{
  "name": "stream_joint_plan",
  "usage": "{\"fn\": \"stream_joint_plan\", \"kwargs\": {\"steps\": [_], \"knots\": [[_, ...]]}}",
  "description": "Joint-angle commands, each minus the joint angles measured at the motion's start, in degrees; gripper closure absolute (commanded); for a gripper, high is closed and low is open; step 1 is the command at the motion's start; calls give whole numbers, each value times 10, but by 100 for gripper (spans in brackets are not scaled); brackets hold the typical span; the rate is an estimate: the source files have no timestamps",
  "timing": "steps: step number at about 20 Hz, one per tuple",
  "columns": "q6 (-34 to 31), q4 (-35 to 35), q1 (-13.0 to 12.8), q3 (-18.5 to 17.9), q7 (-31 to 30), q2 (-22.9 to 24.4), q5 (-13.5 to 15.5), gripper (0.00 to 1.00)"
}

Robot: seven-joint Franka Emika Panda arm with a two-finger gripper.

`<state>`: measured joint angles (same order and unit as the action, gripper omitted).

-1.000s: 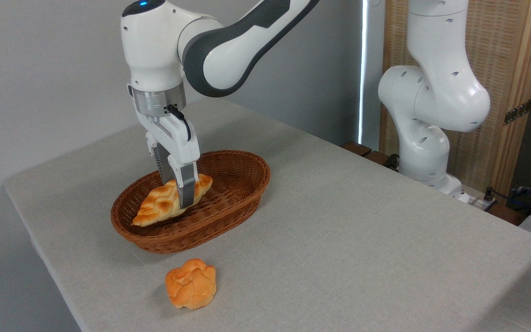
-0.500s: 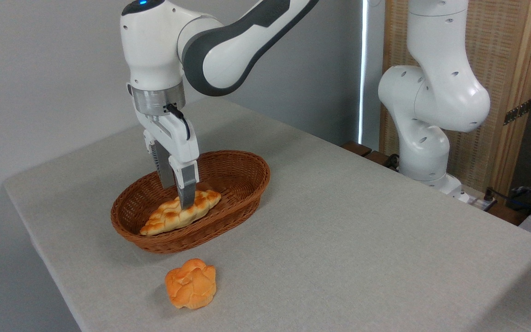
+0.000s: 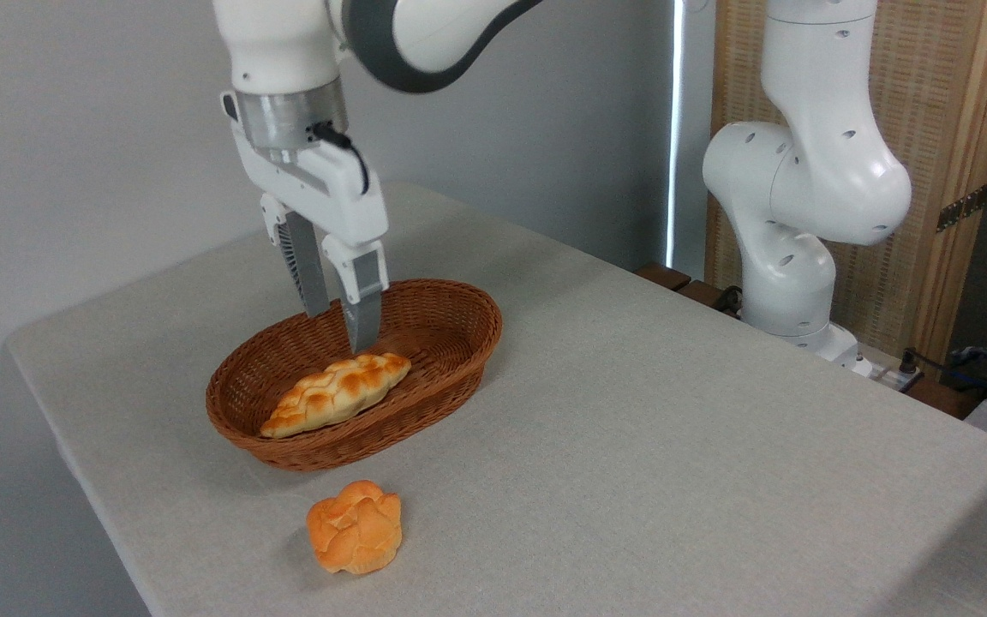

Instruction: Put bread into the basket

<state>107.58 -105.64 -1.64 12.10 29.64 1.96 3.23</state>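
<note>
Risen clear since release: gripper, parted and empty, above bread in basket; retreat next.

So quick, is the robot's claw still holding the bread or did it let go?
Gripper: open and empty, raised above the braided loaf, which lies loose in the wicker basket.

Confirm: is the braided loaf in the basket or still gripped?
In. The braided loaf lies on the floor of the basket; the gripper hangs open above it, touching nothing.
</note>
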Motion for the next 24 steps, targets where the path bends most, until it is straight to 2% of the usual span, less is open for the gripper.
{"fn": "stream_joint_plan", "kwargs": {"steps": [1, 3, 6, 8, 11, 24], "knots": [[-57, 33, -17, -61, 12, 21, -2, 0], [-84, 60, -27, -95, 36, 19, -2, 0], [-130, 104, -28, -126, 76, 11, -2, 0], [-144, 122, -27, -129, 79, 4, -5, 0], [-157, 130, -27, -129, 81, 1, -45, 0], [-157, 129, -26, -124, 80, 1, -41, 0]]}}
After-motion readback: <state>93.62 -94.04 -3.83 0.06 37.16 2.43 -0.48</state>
